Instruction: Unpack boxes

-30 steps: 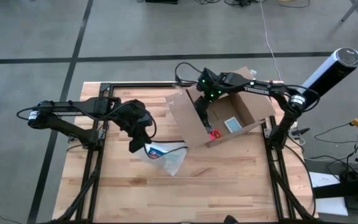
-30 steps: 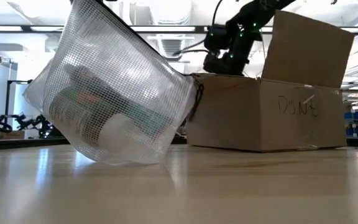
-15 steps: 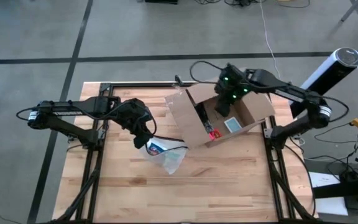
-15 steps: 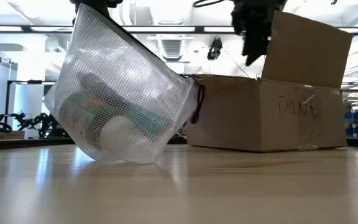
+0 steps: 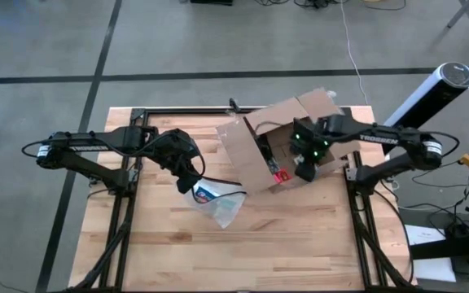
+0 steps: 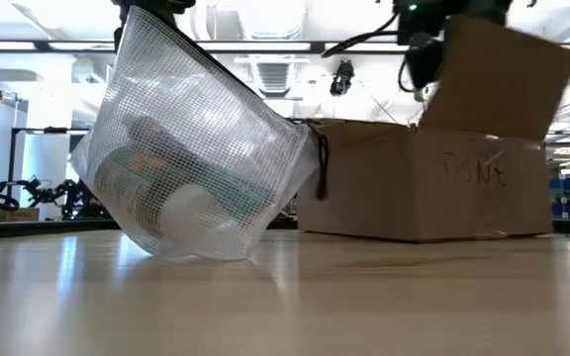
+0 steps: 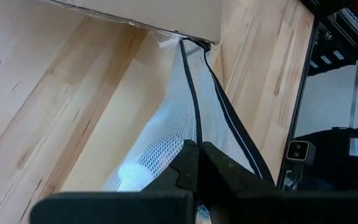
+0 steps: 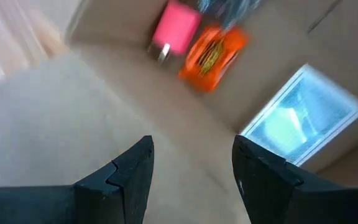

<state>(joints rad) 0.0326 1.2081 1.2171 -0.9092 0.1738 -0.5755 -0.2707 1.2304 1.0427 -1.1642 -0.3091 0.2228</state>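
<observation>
Box: the brown cardboard box [image 5: 277,155] sits flaps-up at the far right of my wooden table [image 5: 161,252], its near-left corner just beside the pouch.
Left gripper: my left gripper [image 7: 197,163] has its jaws pinched tight on the zipper edge of the mesh pouch [image 6: 191,163], holding it up tilted, lower corner on the table.
Right gripper: my right gripper [image 8: 191,171] hangs over the open box, jaws spread with nothing between them.
Inside the box: past my right fingers, a pink item [image 8: 176,28], an orange packet [image 8: 213,53] and a pale blue-white packet [image 8: 300,115] lie on the cardboard floor, blurred.
</observation>
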